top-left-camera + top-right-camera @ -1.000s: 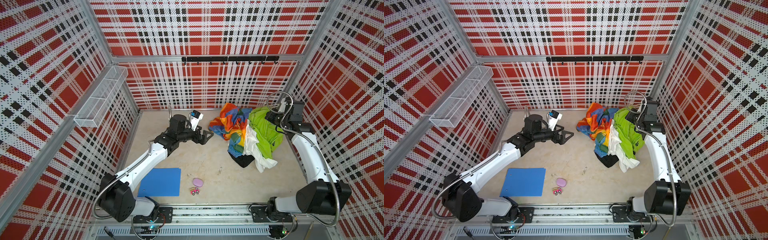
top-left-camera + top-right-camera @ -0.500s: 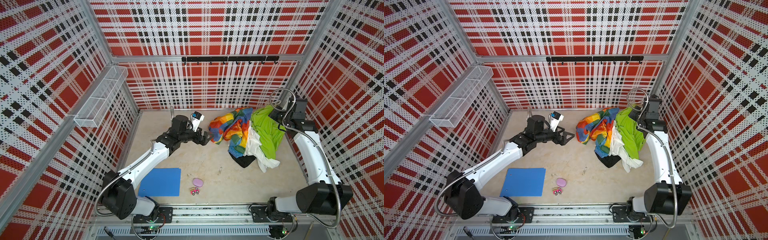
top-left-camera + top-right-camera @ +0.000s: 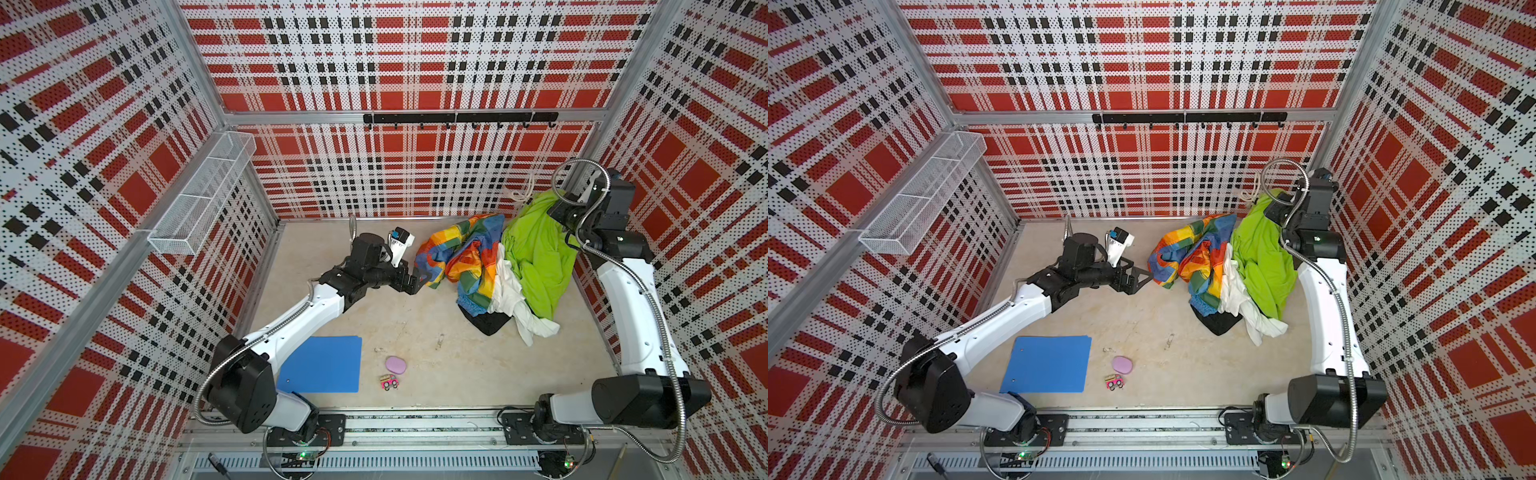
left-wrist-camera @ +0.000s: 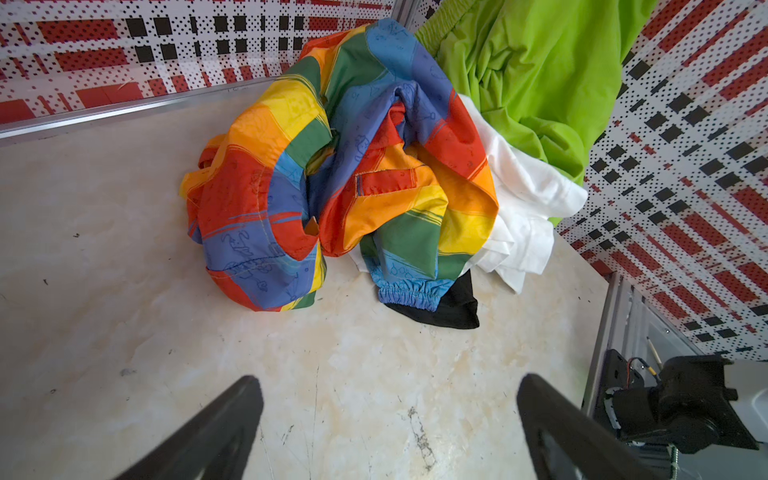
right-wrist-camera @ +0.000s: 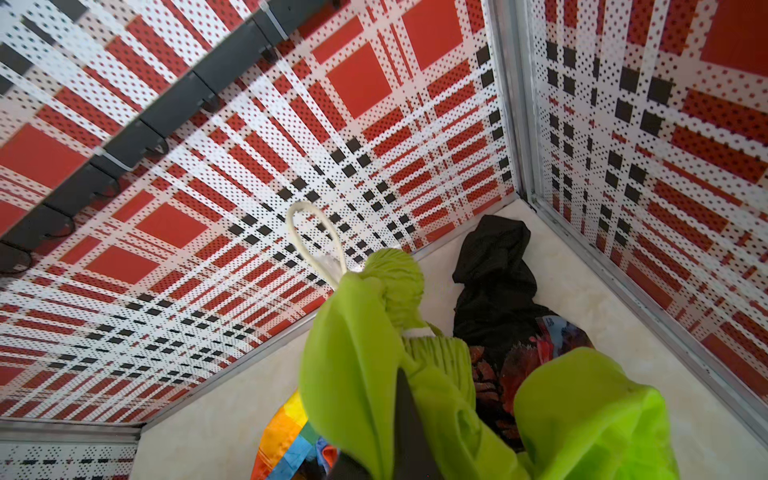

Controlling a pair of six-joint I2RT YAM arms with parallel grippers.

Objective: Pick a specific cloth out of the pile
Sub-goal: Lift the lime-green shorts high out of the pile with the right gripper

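**Right tool holds the green cloth up by its top edge**

The right tool (image 3: 556, 207) is closed tight on the cloth (image 3: 536, 257). It pinches the bunched, stretchy top edge of this lime-green cloth. In the right wrist view, green folds wrap around a dark finger (image 5: 405, 415). A white cord (image 5: 316, 239) loops out of that edge. The held end is up high, above the far right corner of the pile (image 3: 465, 262). The rest of the cloth hangs down and lies along the pile's right side, touching the white garment (image 3: 509, 291). The pile sits on the table (image 3: 415, 332). It has rainbow fabric (image 4: 353, 166) on its left side and a black piece (image 3: 490, 324) poking out at its near edge.

The left tool (image 4: 388, 379) is wide open and holds nothing. It is well above the table, just left of the pile, pointing at the rainbow fabric. Bare table shows between its fingers and the pile. A blue folder (image 3: 324, 365) lies well apart from the pile, toward the near left.
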